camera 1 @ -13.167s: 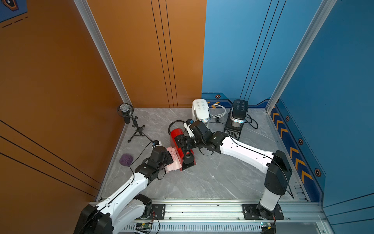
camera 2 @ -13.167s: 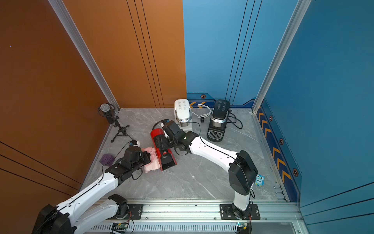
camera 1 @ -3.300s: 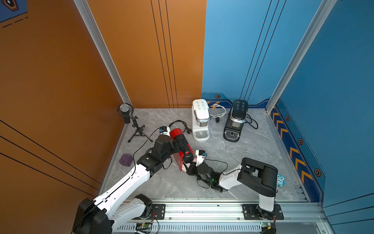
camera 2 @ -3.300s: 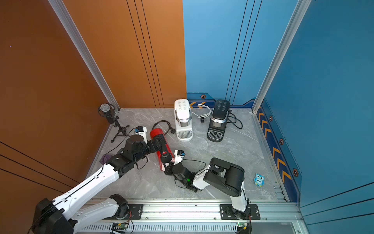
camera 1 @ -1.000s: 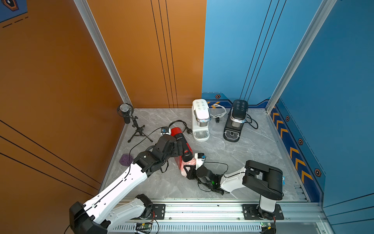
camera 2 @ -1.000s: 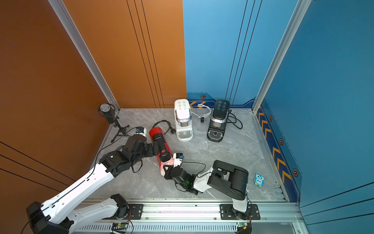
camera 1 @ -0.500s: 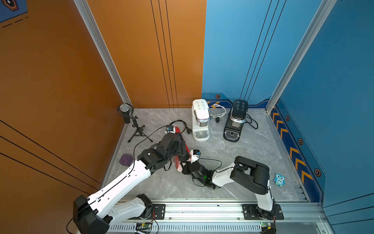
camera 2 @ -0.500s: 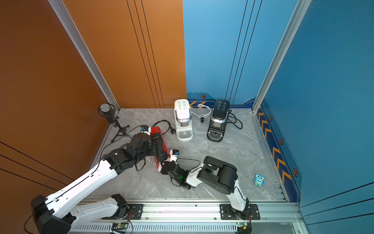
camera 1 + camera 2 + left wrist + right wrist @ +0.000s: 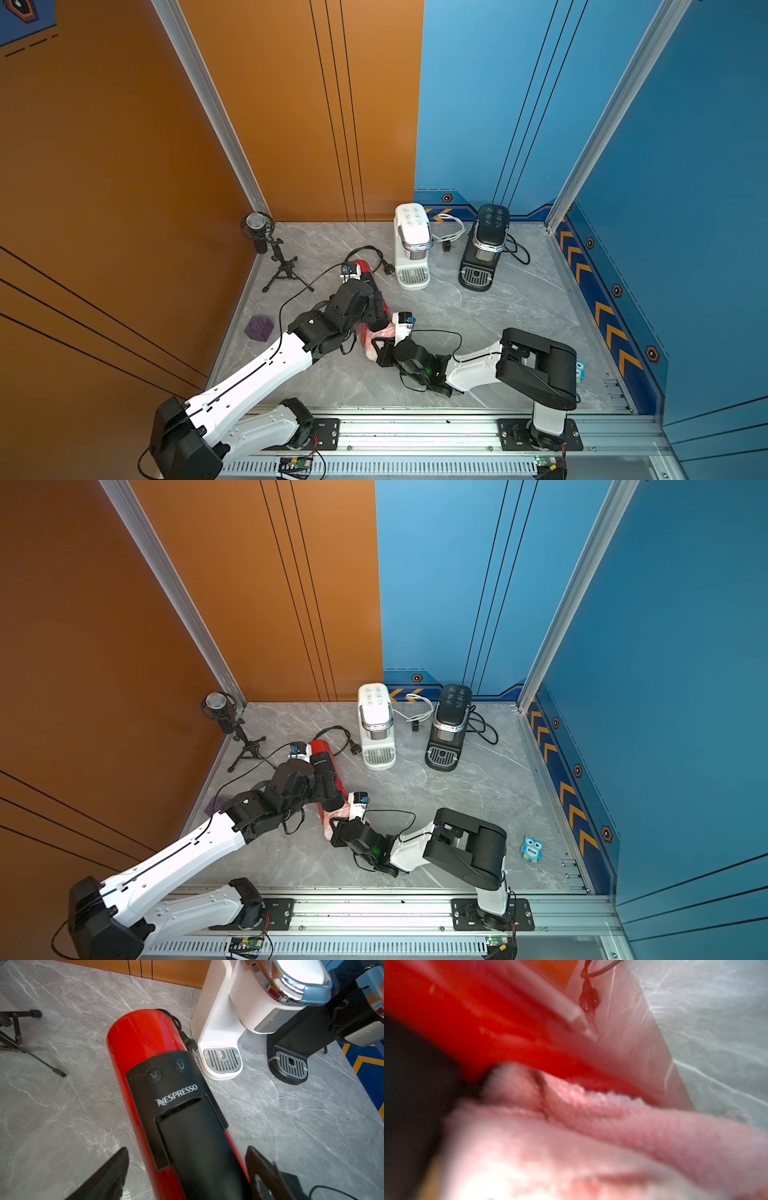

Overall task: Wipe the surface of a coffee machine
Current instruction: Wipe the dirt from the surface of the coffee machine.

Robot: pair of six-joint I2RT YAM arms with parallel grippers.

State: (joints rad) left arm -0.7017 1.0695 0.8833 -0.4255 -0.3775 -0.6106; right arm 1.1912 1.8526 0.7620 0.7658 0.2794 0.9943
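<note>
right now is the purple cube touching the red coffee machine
No, the purple cube sits off by itself, clear of the red coffee machine.

Both top views high over the counter [image 9: 519,316], sharing the red coffee machine [image 9: 365,267], left wrist view close above it, right wrist view blurred against it and pink cloth [image 9: 591,1136]

The red coffee machine [image 9: 141,1039] carries "NESPRESSO" in white on its black panel [image 9: 145,1076]. The blue owl toy [image 9: 532,848], near the right edge of the counter [image 9: 478,796], reads "One".

My grey marble tabletop [image 9: 519,316] carries a red coffee machine [image 9: 145,1043], white coffee machine [image 9: 411,249], black coffee machine [image 9: 484,249], microphone tripod [image 9: 282,270], purple block [image 9: 259,328] and blue owl figure [image 9: 532,848].
</note>
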